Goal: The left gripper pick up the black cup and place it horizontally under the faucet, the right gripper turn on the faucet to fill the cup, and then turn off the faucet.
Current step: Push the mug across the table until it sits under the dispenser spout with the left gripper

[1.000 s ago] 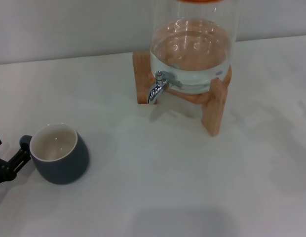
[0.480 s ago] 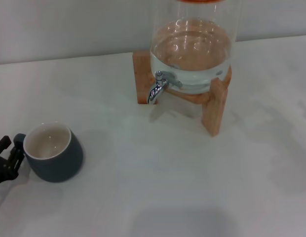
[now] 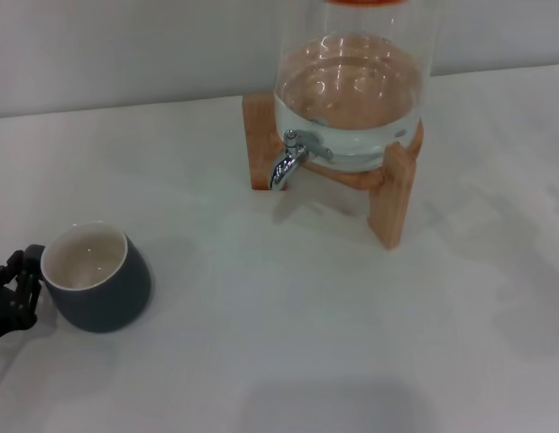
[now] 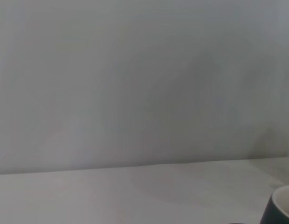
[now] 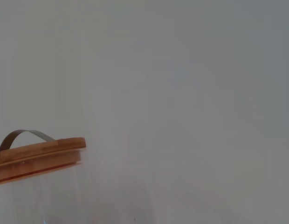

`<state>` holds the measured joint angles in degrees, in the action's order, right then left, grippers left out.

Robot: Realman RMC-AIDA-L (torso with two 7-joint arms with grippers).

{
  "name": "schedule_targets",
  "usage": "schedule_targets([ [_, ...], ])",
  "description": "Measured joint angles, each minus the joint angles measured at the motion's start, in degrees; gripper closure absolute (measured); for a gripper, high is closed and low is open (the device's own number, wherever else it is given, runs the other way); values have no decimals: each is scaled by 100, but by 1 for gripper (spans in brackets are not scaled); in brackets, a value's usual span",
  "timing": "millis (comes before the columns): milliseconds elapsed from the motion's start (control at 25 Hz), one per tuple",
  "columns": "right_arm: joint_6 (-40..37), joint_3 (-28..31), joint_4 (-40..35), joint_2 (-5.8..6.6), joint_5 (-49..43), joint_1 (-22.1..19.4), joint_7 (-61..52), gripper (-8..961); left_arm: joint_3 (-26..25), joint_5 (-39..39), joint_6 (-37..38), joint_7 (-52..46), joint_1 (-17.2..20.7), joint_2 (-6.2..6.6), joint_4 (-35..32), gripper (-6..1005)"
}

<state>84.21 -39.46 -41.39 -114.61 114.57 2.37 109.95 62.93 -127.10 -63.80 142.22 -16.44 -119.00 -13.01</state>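
- The left gripper (image 3: 16,287) is sitting low at the near left edge of the table (image 3: 288,343), right at the handle side of the black cup (image 3: 96,289).
- Its dark fingers (image 3: 27,275) are pressing around the cup's small loop handle — they look closed on it, but the handle itself is mostly hidden behind them, so the hold is a guess.
- The black cup is standing upright on the table, touching the gripper, with its creamy inside showing and nothing in it.
- In the left wrist view only a sliver of the cup's rim (image 4: 282,207) is peeking in at one corner.
- The faucet (image 3: 287,161) is lying well away from the gripper, farther out and over toward the robot's right — its spout is pointing down over bare table.
- It is sticking out of a glass water dispenser (image 3: 352,99) sitting on a wooden stand (image 3: 392,194).
- The right gripper is not showing in any view; its wrist camera is only catching the dispenser's wooden lid (image 5: 39,156).
- So the left arm is the near one, and the cup has to travel out and rightward to get under the spout.
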Motion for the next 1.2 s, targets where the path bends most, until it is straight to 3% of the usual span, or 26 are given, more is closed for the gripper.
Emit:
schedule_targets([
  [1200, -1, 9, 0, 0, 0, 1, 0, 262, 79, 2, -477, -145, -62, -1, -76, 858],
])
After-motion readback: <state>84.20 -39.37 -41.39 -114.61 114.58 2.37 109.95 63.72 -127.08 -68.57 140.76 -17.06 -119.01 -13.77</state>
